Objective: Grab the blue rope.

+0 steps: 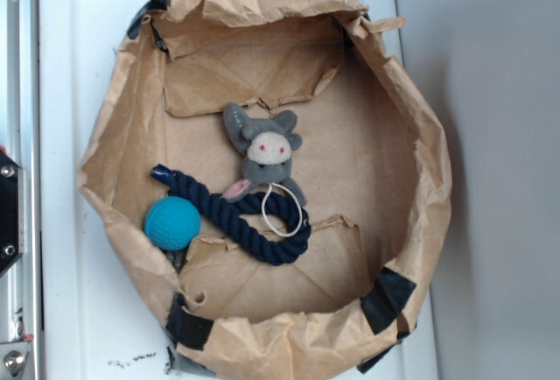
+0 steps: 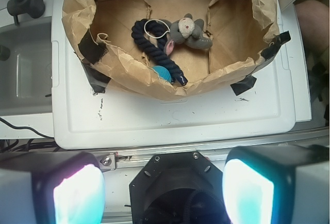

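Teal-lit pads [image 2: 77,195] of the gripper [image 2: 164,193] stand wide apart, holding nothing, above the white plastic lid's [image 2: 170,121] near edge, well apart from the crumpled brown paper bag [image 1: 411,135]. Inside the bag, the blue rope [image 1: 229,211], thick navy twisted cotton, glossy blue end cap, lies looped on the floor just beside the turquoise ball [image 1: 172,222], touching the grey plush toy [image 1: 265,152] and thin white ring [image 1: 283,209].

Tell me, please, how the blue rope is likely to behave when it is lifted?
The blue rope is twisted and looped, so it will probably sag limply. The white ring lying on it may shift. The turquoise ball beside it could roll if nudged.
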You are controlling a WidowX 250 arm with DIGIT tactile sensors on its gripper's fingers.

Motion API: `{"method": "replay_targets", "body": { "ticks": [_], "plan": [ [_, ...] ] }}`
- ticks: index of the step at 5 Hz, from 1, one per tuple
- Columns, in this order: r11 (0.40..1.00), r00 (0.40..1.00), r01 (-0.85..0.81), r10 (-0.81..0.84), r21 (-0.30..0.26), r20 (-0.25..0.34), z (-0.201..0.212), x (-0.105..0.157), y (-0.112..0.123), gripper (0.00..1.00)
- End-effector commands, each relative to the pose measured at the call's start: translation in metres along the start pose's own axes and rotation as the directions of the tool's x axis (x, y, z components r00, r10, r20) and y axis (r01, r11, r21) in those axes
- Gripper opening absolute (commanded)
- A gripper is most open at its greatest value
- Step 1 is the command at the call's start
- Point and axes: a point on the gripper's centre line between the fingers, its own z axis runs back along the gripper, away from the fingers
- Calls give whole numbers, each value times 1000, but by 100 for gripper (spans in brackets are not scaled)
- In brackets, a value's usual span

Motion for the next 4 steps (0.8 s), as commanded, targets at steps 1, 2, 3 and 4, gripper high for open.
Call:
{"method": "replay_targets", "body": {
  "ticks": [1, 2, 3, 4],
  "plan": [
    [1000, 1000, 0, 0, 0, 0, 0, 0, 0, 100],
    [999, 999, -36, 36, -19, 0, -5, 34, -2, 100],
    [999, 1000, -16, 16, -50, -1, -12, 63, 7, 100],
    [994, 994, 96, -93, -60, 59, -20, 84, 18, 100]
  ]
}}
